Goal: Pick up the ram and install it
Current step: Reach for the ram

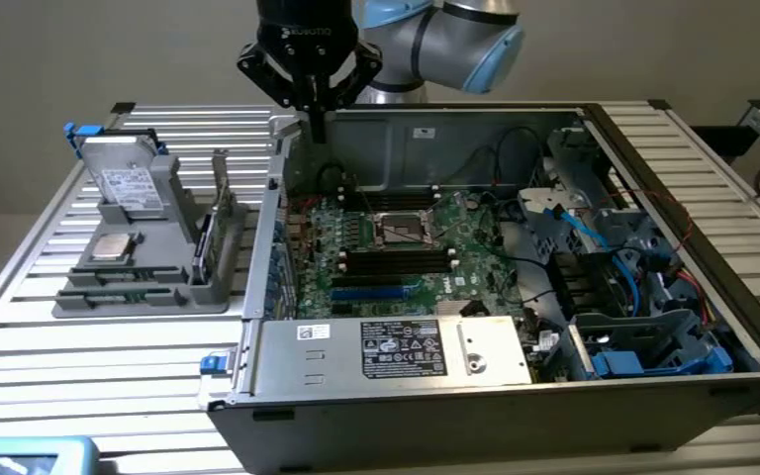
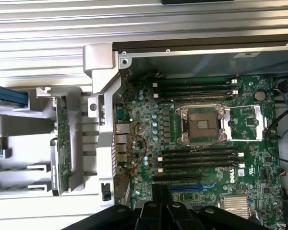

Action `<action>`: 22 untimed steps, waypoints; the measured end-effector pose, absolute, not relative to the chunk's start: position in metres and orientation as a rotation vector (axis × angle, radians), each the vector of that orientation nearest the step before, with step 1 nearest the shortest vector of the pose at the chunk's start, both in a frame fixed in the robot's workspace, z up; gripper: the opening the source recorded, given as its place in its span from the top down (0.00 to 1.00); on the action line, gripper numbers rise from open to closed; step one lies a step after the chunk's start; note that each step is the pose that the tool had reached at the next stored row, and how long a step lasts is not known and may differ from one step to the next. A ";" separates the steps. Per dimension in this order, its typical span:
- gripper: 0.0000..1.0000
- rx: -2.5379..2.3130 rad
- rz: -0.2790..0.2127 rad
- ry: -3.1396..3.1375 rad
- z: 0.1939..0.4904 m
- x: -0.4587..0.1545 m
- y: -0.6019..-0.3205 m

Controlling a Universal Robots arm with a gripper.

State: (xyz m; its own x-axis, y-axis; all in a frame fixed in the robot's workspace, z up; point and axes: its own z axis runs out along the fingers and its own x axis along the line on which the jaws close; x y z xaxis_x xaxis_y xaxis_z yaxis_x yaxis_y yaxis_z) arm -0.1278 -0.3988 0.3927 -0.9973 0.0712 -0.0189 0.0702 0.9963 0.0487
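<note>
Pick-up of the ram [image 1: 202,247] [image 2: 61,165]; the green stick stands on edge in a grey holder [image 1: 155,287] near the tabletop [image 1: 76,366] edge at the exterior view's left, beside the open computer case [image 1: 486,396]. The gripper [image 1: 314,129] [image 2: 161,191] hangs empty over the inside of the case, fingers pressed together. A sound grasp would likely need the fingers spread first, centred on the stick's long faces and drawn straight up, clear of the bracketed card [image 1: 219,188] just beside it; the motherboard's memory slots [image 2: 199,158] appear vacant.
</note>
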 end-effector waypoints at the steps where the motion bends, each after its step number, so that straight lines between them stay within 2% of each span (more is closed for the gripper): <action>1: 0.89 0.111 0.075 3.118 0.393 -0.131 -0.399; 22: 0.89 0.110 0.079 3.115 0.400 -0.224 -0.402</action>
State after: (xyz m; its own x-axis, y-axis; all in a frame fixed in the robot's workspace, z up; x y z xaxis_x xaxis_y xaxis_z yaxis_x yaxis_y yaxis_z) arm -0.2238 -0.4015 0.3999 -0.9972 0.0712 -0.0220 0.0700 0.9962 0.0513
